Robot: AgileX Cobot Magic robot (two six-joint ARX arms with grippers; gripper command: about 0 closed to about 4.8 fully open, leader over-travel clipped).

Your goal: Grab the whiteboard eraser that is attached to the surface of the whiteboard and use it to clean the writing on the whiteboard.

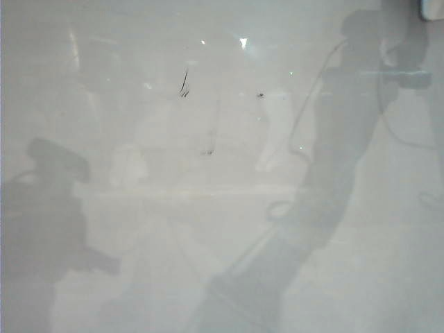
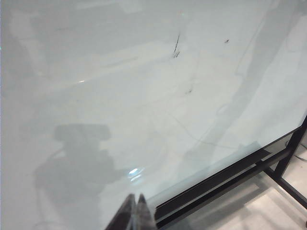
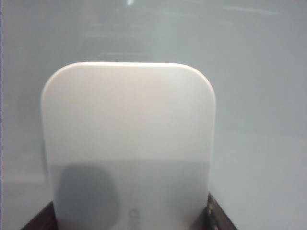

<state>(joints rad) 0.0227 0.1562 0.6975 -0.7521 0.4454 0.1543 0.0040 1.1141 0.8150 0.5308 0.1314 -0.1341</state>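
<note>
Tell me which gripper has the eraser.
The right gripper: the whiteboard eraser sits clamped between its fingers, while the left gripper is shut and empty.

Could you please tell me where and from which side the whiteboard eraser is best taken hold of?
Grip the whiteboard eraser across its two straight, parallel side edges, coming in from one end, since the corners are rounded and would likely slip. The right hand sits just so, a finger at each side. The left hand, shut, hangs near the edge of the whiteboard.
</note>
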